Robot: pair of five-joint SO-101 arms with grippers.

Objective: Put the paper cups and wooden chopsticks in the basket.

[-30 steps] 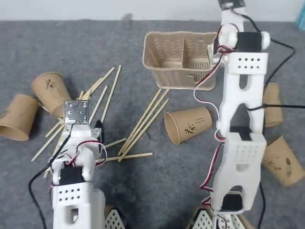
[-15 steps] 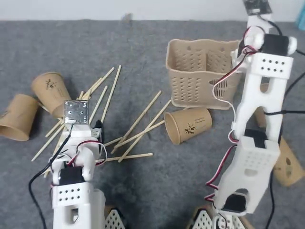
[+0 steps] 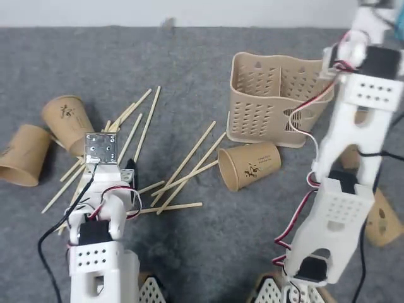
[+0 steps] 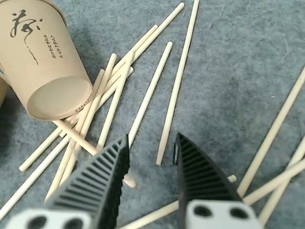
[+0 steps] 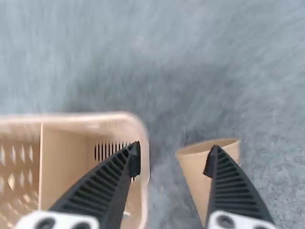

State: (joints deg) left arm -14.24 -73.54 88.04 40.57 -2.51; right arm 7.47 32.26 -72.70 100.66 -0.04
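Observation:
The tan slotted basket (image 3: 271,101) stands tilted at the back right. My right gripper (image 5: 174,150) is open astride its corner wall (image 5: 138,129), one finger inside the basket and one outside, beside a paper cup (image 5: 205,162). A cup (image 3: 249,165) lies on its side in front of the basket. Two more cups (image 3: 66,120) (image 3: 24,154) lie at the left. Wooden chopsticks (image 3: 136,136) are scattered across the middle. My left gripper (image 4: 150,140) hovers open above loose chopsticks (image 4: 164,95), close to a fallen cup (image 4: 43,62).
The right arm (image 3: 360,120) stretches along the right side and hides part of another cup (image 3: 385,221). Grey carpet (image 3: 189,63) covers the table. The left arm's base (image 3: 95,252) sits at the front left.
The basket has slid to the right and tipped as the right arm swung right. A few chopsticks by the basket shifted. The left arm has stayed still.

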